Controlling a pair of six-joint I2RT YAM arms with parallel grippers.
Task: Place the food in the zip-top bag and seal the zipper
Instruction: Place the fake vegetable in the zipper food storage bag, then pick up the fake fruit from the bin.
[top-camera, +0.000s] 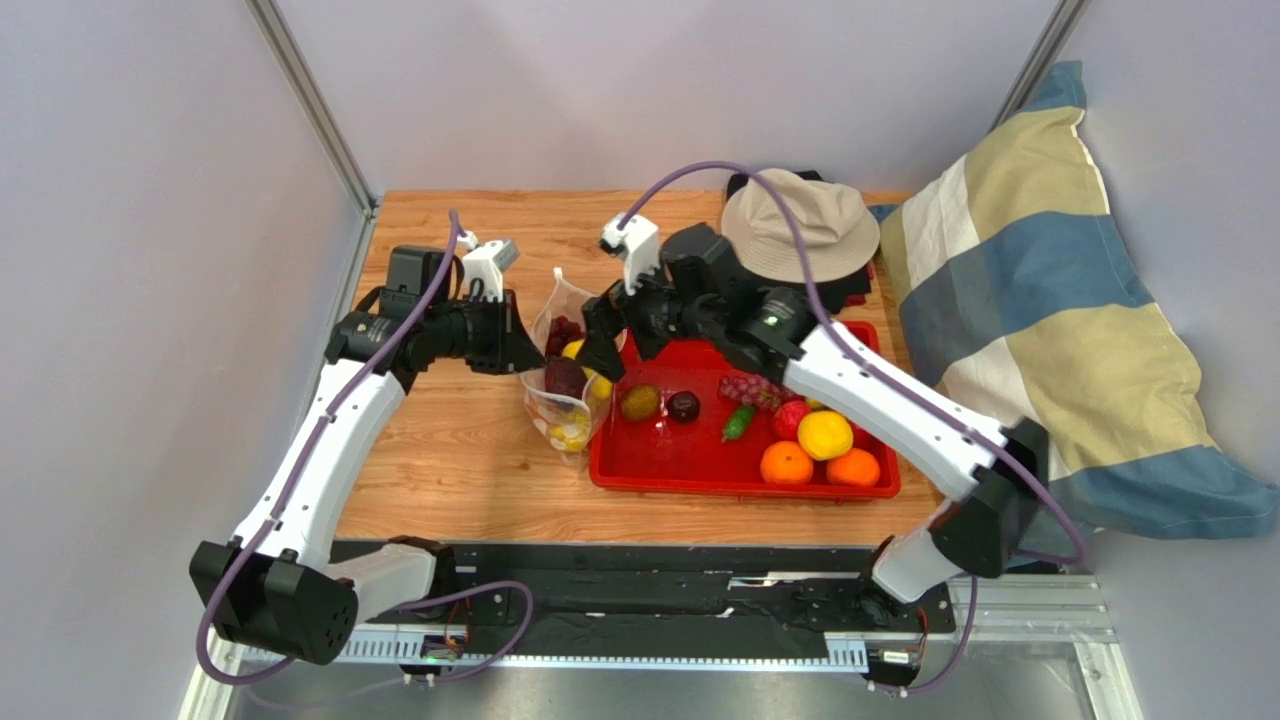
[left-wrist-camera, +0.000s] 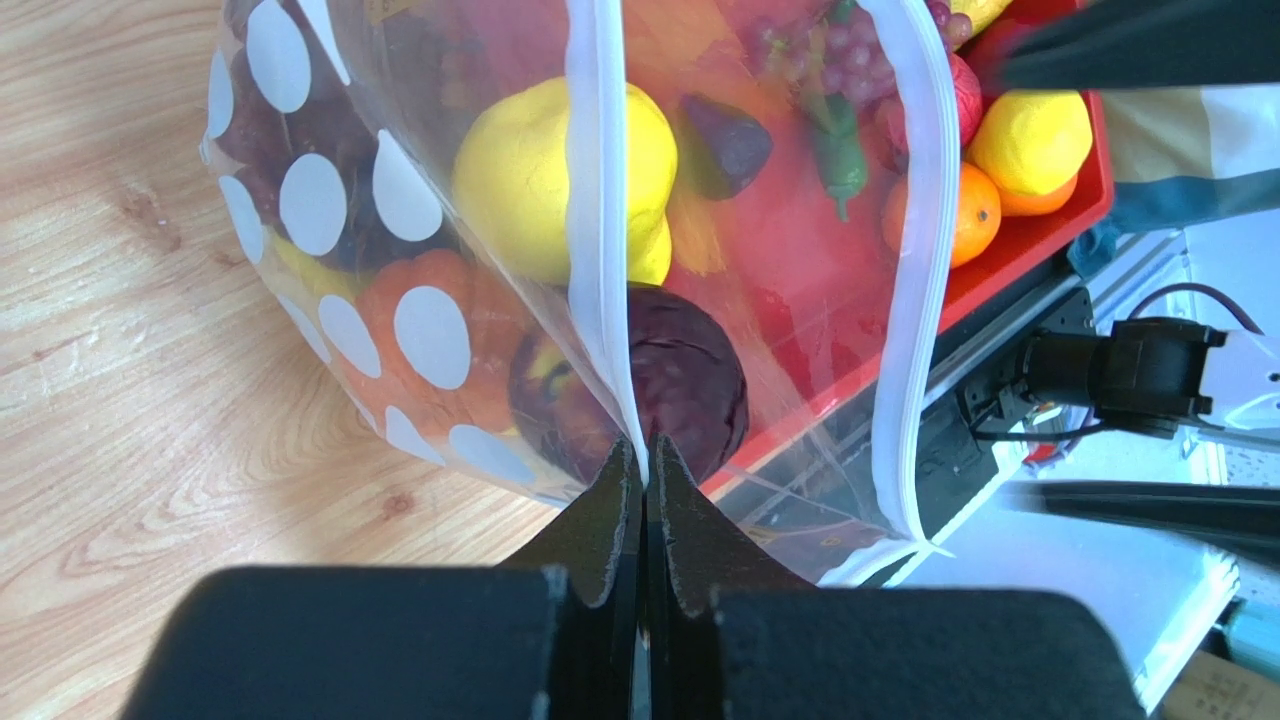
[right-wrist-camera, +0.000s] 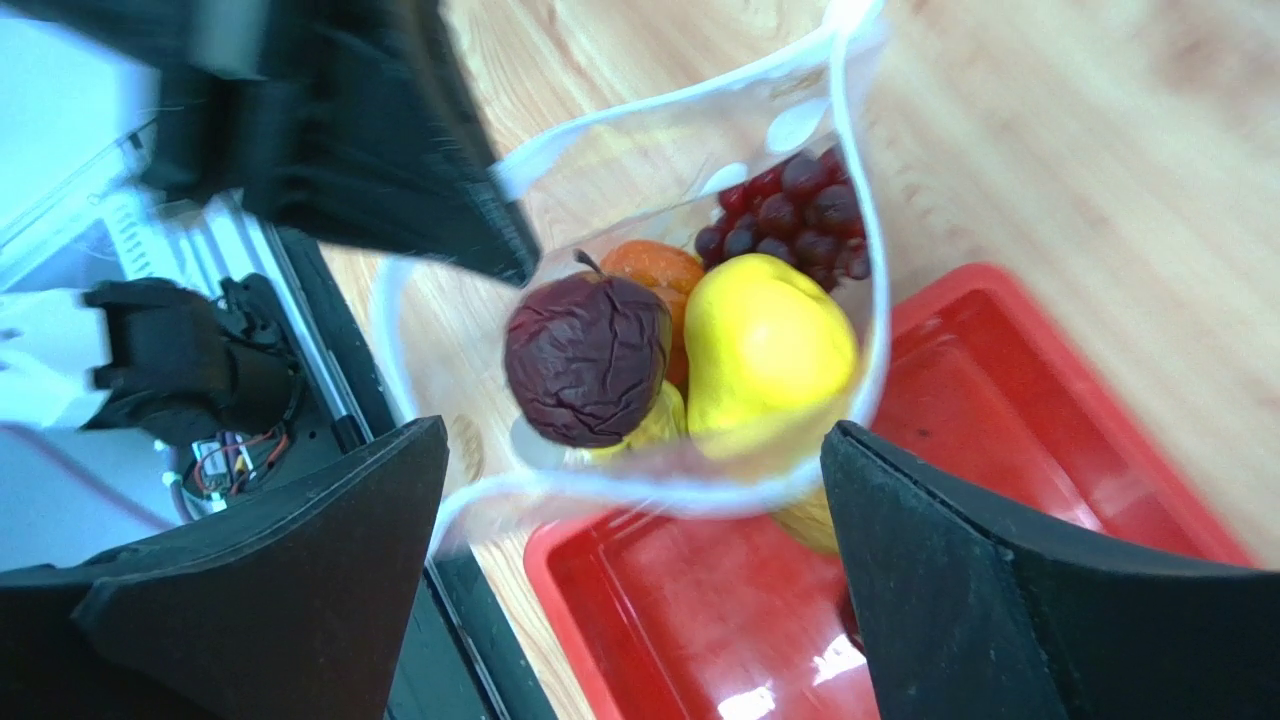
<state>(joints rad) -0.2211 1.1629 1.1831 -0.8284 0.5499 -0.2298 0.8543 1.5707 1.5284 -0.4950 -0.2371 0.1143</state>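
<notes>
The clear dotted zip-top bag stands open on the wood left of the red tray. My left gripper is shut on its near zipper strip, holding the mouth up; the far strip hangs apart. Inside the bag lie a yellow pear-like fruit, a dark wrinkled plum, an orange and dark grapes. My right gripper is open and empty just above the bag mouth. The tray holds oranges, a yellow fruit, grapes and others.
A beige hat lies behind the tray. A striped pillow leans at the right. Grey walls close in the table on the left and at the back. The black rail runs along the near edge.
</notes>
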